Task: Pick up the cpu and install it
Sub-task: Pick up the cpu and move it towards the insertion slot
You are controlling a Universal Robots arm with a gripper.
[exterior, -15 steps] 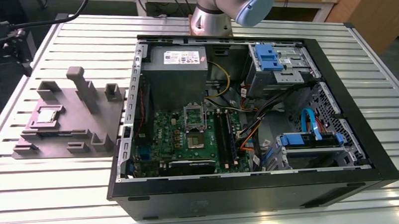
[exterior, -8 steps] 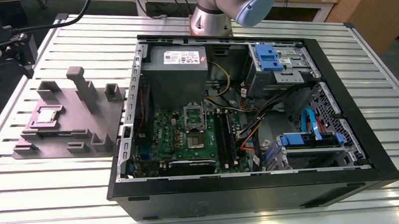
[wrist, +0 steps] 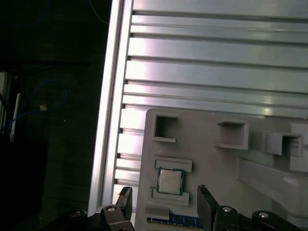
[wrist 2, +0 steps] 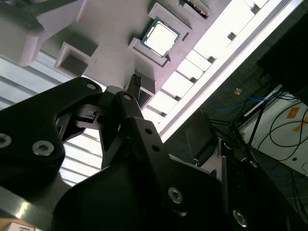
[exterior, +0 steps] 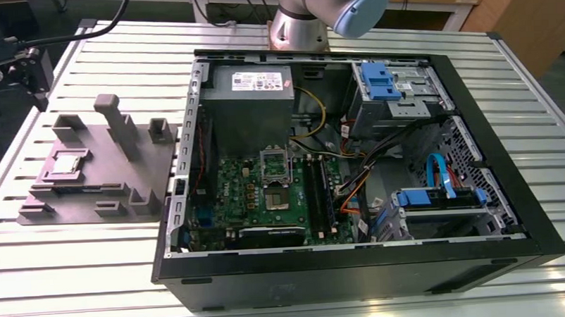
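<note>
I am at the pick-up step: the black fingers (wrist: pixel 206 204) stand spread and empty above the grey moulded plate (wrist: pixel 211 159) on the ribbed metal worktop (wrist: pixel 216 72). The small square silvery-topped cpu (wrist: pixel 169 181) lies in its recess between them, just beyond their tips. I judge the grasp needs a straight descent, squared to the chip's edges.

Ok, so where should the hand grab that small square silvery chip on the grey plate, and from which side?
Grip the small flat square silvery cpu by two opposite thin edges, coming straight down from above. It lies flat in a shallow seat of the grey moulded plate, raised ledges flanking two sides, so probably take the freer pair.
</note>
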